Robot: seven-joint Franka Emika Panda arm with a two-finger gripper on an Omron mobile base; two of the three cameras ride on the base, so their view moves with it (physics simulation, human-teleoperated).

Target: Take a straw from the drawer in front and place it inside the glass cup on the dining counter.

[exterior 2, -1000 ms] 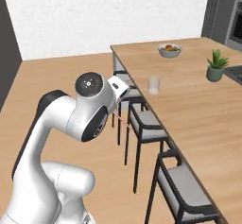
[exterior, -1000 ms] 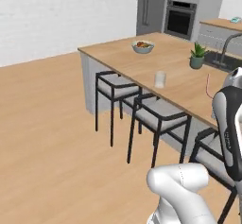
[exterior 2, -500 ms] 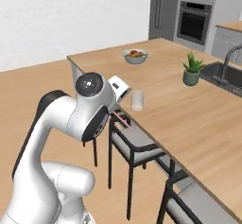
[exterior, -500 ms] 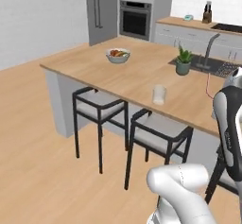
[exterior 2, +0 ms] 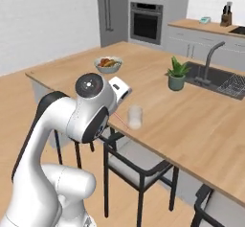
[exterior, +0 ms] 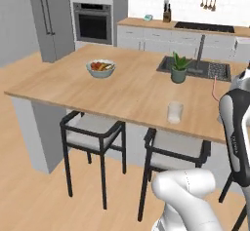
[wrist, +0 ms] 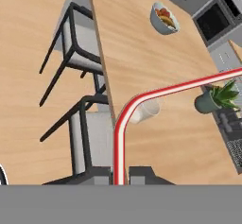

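Observation:
In the hand view the red-pink straw [wrist: 118,142] rises from between my gripper's [wrist: 119,176] two dark fingertips, bends, and runs off to the right. The gripper is shut on the straw's lower end. Behind the bend stands the clear glass cup [wrist: 147,110] near the edge of the light-wood dining counter [wrist: 142,43]. From the left base view the glass cup [exterior: 175,112] sits close to the counter's near edge [exterior: 122,103], and the straw [exterior: 213,88] shows as a thin red line beside my arm, right of the cup. The glass cup [exterior 2: 136,117] is just right of my hand. The drawer is only partly in view.
A bowl of fruit [exterior: 101,68] and a potted plant [exterior: 178,69] stand on the counter, with the dark sink and tap [exterior: 200,64] behind the plant. Black stools [exterior: 95,132] are tucked under the near edge. Oven and fridge [exterior: 53,15] line the back wall.
The base has driven and turned, so both base views shifted: the counter now lies closer and more square-on, with the cup nearer my hand. The straw stays held.

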